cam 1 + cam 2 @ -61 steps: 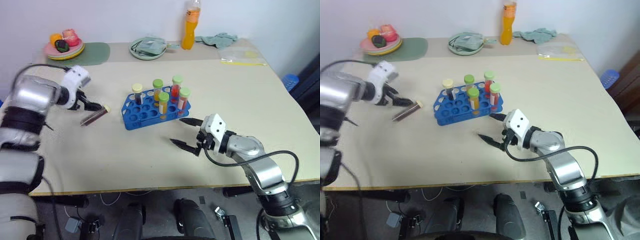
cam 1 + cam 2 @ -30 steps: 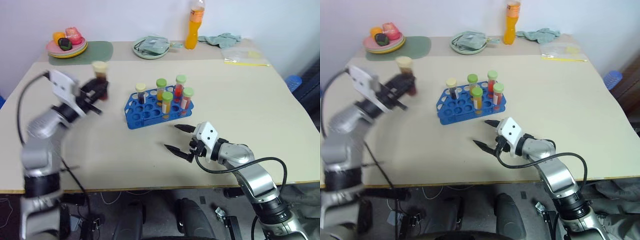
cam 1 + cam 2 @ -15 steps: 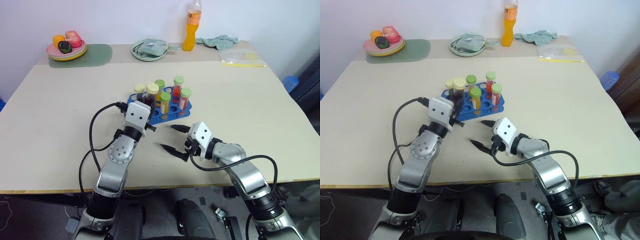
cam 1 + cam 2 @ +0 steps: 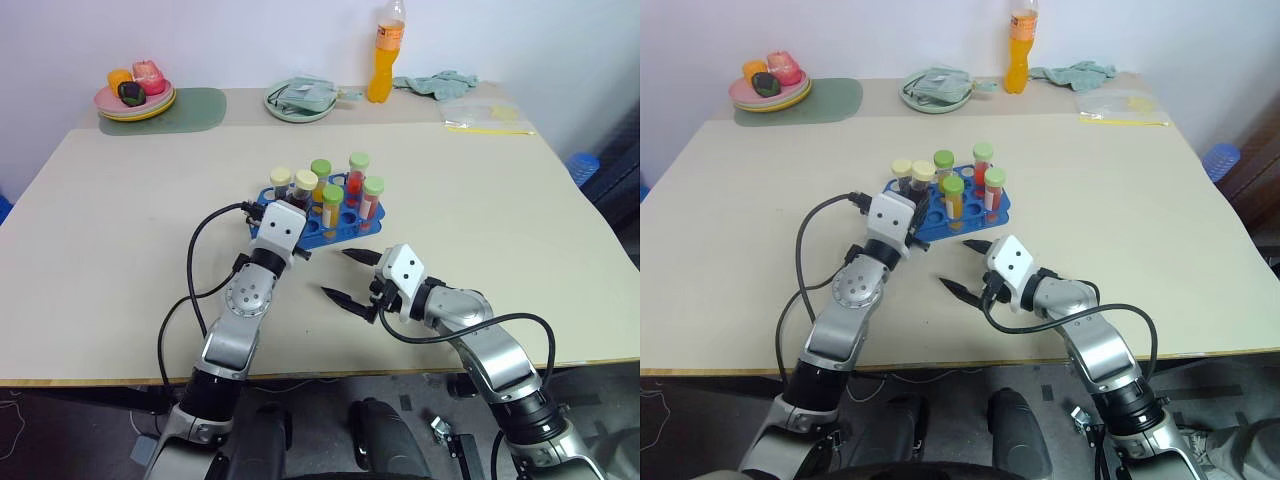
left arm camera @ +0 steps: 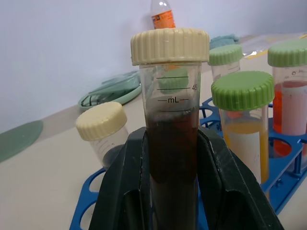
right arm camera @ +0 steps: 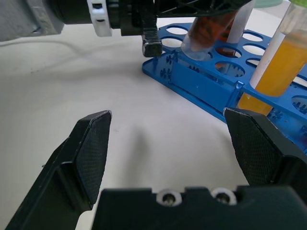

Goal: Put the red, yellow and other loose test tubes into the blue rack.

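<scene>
- The left gripper point(image 4: 300, 215) has swung in from nine o'clock; its fingers clamp the cream-capped maroon plastic tube point(image 5: 171, 143) above the bright blue plastic rack point(image 4: 262, 212).
- The right gripper point(image 4: 348, 275) idles, fingers spread wide, empty.
- Risk: the tilted tube could catch a hole's rim.

Blue rack point(image 4: 300, 230) mid-counter point(image 4: 120, 250): far side & near right hold capped tubes point(image 4: 350, 190), near-left holes free. Left pincer point(image 5: 172, 191) w/ maroon tube point(image 5: 171, 143) blocks rack's near-left edge. Right pincer point(image 4: 350, 277), fingers wide, sits just off the near-right corner. Bare counter left, right & near side.
</scene>
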`<state>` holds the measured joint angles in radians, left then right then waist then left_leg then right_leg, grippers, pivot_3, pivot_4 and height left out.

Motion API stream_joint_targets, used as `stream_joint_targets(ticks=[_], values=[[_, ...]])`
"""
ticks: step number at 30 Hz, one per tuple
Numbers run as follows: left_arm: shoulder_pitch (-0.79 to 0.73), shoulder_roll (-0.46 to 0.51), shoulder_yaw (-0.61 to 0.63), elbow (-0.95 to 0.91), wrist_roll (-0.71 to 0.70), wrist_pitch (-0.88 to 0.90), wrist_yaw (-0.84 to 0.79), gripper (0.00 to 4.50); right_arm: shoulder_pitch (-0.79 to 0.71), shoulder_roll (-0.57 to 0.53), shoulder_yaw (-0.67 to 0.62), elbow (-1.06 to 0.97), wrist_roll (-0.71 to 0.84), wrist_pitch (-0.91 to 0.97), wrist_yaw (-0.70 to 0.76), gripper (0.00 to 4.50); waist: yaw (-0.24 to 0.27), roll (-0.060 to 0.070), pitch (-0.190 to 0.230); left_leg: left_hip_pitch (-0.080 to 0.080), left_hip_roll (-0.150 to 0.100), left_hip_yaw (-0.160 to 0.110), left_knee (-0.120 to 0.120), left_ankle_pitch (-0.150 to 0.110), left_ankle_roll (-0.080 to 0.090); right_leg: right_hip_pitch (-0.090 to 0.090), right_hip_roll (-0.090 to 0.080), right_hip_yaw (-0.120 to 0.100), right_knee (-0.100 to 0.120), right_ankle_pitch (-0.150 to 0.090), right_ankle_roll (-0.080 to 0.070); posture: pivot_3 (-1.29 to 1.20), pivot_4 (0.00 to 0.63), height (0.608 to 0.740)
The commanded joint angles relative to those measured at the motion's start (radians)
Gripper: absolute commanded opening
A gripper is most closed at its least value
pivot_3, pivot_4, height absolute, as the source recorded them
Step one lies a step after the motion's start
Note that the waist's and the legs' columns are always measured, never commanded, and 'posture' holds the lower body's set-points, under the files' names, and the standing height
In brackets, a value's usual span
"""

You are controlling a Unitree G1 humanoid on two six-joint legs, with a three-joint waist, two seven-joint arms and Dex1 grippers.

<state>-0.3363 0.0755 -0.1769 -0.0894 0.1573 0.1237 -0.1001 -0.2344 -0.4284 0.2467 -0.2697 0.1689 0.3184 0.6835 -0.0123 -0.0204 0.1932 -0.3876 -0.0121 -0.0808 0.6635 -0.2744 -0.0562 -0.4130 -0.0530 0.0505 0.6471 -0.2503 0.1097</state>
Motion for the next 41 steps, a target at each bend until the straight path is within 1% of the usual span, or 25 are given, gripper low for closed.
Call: stream_joint_targets(ticks=[1, 8, 10, 11, 15, 16, 17, 19, 22, 24, 26, 27, 29, 31, 33, 35, 38, 41], values=[[-0.014, -0.025, 0.021, 0.025, -0.04, -0.047, 0.002, 0.79, -0.014, 0.01, -0.009, -0.019, 0.004, -0.021, 0.004, 4.16, 0.0, 0.0, 0.0, 0.0, 0.0, 0.0, 0.0, 0.0, 0.0, 0.0, 0.0, 0.0, 0.0, 0.0, 0.0, 0.0, 0.15, 0.74], [0.008, -0.04, 0.04, 0.083, -0.08, -0.106, -0.019, 0.79, -0.013, 0.012, -0.013, -0.019, 0.001, -0.025, 0.007, 4.16, 0.001, 0.0, 0.0, 0.0, 0.0, 0.0, 0.0, 0.0, 0.0, 0.0, 0.0, 0.0, 0.0, 0.0, 0.0, 0.0, 0.15, 0.74], [0.012, -0.045, 0.046, 0.089, -0.091, -0.115, -0.019, 1.79, -0.012, 0.01, -0.014, -0.019, 0.001, -0.026, 0.007, 4.16, 0.001, 0.0, 0.0, 0.0, 0.0, 0.0, 0.0, 0.0, 0.0, 0.0, 0.0, 0.0, 0.0, 0.0, 0.0, 0.0, 0.15, 0.74], [0.013, -0.046, 0.049, 0.09, -0.093, -0.119, -0.017, 2.17, -0.012, 0.01, -0.014, -0.021, 0.0, -0.025, 0.007, 4.16, 0.001, 0.0, 0.0, 0.0, 0.0, 0.0, 0.0, 0.0, 0.0, 0.0, 0.0, 0.0, 0.0, 0.0, 0.0, 0.0, 0.15, 0.74], [0.024, -0.053, 0.073, 0.067, -0.117, -0.137, -0.013, 4.26, -0.016, 0.008, -0.022, -0.031, 0.006, -0.02, 0.008, 4.16, 0.001, 0.0, 0.0, 0.0, 0.0, 0.0, 0.0, 0.0, 0.0, 0.0, 0.0, 0.0, 0.0, 0.0, 0.0, 0.0, 0.15, 0.74], [0.035, -0.047, 0.084, 0.037, -0.133, -0.132, -0.022, 4.44, -0.018, 0.005, -0.031, -0.039, 0.016, -0.012, 0.01, 4.16, 0.001, 0.0, 0.0, 0.0, 0.0, 0.0, 0.0, 0.0, 0.0, 0.0, 0.0, 0.0, 0.0, 0.0, 0.0, 0.0, 0.15, 0.74], [0.049, -0.039, 0.094, 0.002, -0.147, -0.123, -0.032, 4.44, -0.019, -0.001, -0.045, -0.049, 0.028, -0.004, 0.015, 4.16, -0.001, 0.0, 0.0, 0.0, 0.0, 0.0, 0.0, 0.0, 0.0, 0.0, 0.0, 0.0, 0.0, 0.0, 0.0, 0.0, 0.15, 0.74], [0.094, -0.004, 0.131, -0.11, -0.222, -0.063, -0.083, 4.44, -0.025, -0.028, -0.085, -0.077, 0.072, 0.031, 0.039, 4.16, -0.003, 0.0, 0.0, 0.0, 0.001, 0.0, 0.0, 0.0, 0.0, 0.0, 0.0, 0.0, 0.0, 0.0, 0.0, 0.0, 0.15, 0.74], [0.19, 0.106, 0.206, -0.291, -0.347, 0.066, -0.184, 4.44, -0.028, -0.105, -0.16, -0.103, 0.136, 0.09, 0.098, 4.16, -0.006, 0.001, 0.0, 0.0, 0.002, 0.0, 0.0, 0.0, 0.0, 0.0, 0.002, 0.0, 0.0, 0.0, 0.0, 0.0, 0.15, 0.74], [0.265, 0.214, 0.274, -0.38, -0.411, 0.16, -0.251, 4.44, -0.02, -0.171, -0.219, -0.092, 0.165, 0.108, 0.135, 4.16, -0.005, 0.001, 0.001, 0.0, 0.003, 0.0, 0.0, 0.0, 0.0, 0.0, 0.002, 0.0, 0.0, 0.0, -0.001, 0.0, 0.15, 0.74], [0.365, 0.347, 0.373, -0.433, -0.458, 0.227, -0.335, 4.44, -0.02, -0.221, -0.298, -0.037, 0.188, 0.123, 0.142, 4.16, -0.005, 0.001, 0.001, 0.0, 0.003, 0.0, -0.001, 0.0, 0.0, 0.0, 0.002, 0.0, -0.001, -0.001, -0.002, 0.0, 0.15, 0.74], [0.405, 0.395, 0.418, -0.447, -0.48, 0.254, -0.361, 4.44, -0.021, -0.244, -0.328, 0.0, 0.188, 0.115, 0.147, 4.16, -0.006, 0.001, 0.001, 0.0, 0.003, 0.0, -0.001, 0.0, 0.001, 0.0, 0.002, 0.0, -0.001, -0.001, -0.002, 0.0, 0.15, 0.74], [0.465, 0.451, 0.505, -0.458, -0.527, 0.29, -0.389, 4.44, -0.02, -0.285, -0.371, 0.069, 0.183, 0.093, 0.166, 4.16, -0.004, 0.002, 0.001, 0.001, 0.004, 0.001, -0.001, -0.001, 0.001, 0.0, 0.003, 0.0, -0.001, -0.002, -0.004, 0.0, 0.15, 0.74], [0.522, 0.49, 0.565, -0.452, -0.544, 0.297, -0.416, 4.44, -0.028, -0.311, -0.399, 0.132, 0.18, 0.075, 0.177, 4.16, 0.001, 0.002, 0.001, 0.0, 0.004, 0.002, -0.001, -0.001, 0.001, 0.001, 0.002, 0.0, -0.002, -0.003, -0.005, 0.0, 0.15, 0.74], [0.572, 0.528, 0.595, -0.443, -0.529, 0.286, -0.448, 4.44, -0.044, -0.328, -0.409, 0.194, 0.168, 0.048, 0.189, 4.16, -0.001, 0.002, 0.001, 0.001, 0.004, 0.002, -0.001, -0.001, 0.001, 0.002, 0.002, 0.0, -0.003, -0.003, -0.005, 0.0, 0.15, 0.74], [0.601, 0.547, 0.616, -0.427, -0.523, 0.27, -0.468, 4.44, -0.056, -0.334, -0.405, 0.245, 0.153, 0.016, 0.199, 4.16, -0.003, 0.002, 0.001, 0.001, 0.004, 0.002, -0.001, -0.001, 0.001, 0.002, 0.002, 0.0, -0.004, -0.003, -0.005, 0.0, 0.15, 0.74], [0.603, 0.533, 0.64, -0.407, -0.518, 0.27, -0.44, 4.44, -0.08, -0.323, -0.377, 0.301, 0.13, -0.02, 0.205, 4.16, -0.003, 0.002, 0.001, 0.001, 0.005, 0.002, -0.001, -0.001, 0.001, 0.002, 0.003, 0.0, -0.003, -0.003, -0.006, 0.0, 0.15, 0.74], [0.615, 0.51, 0.632, -0.411, -0.501, 0.262, -0.415, 4.44, -0.11, -0.305, -0.346, 0.354, 0.107, -0.055, 0.211, 4.16, -0.004, 0.002, 0.001, 0.001, 0.005, 0.003, -0.001, -0.001, 0.001, 0.001, 0.003, 0.0, -0.003, -0.003, -0.006, 0.0, 0.15, 0.74]])
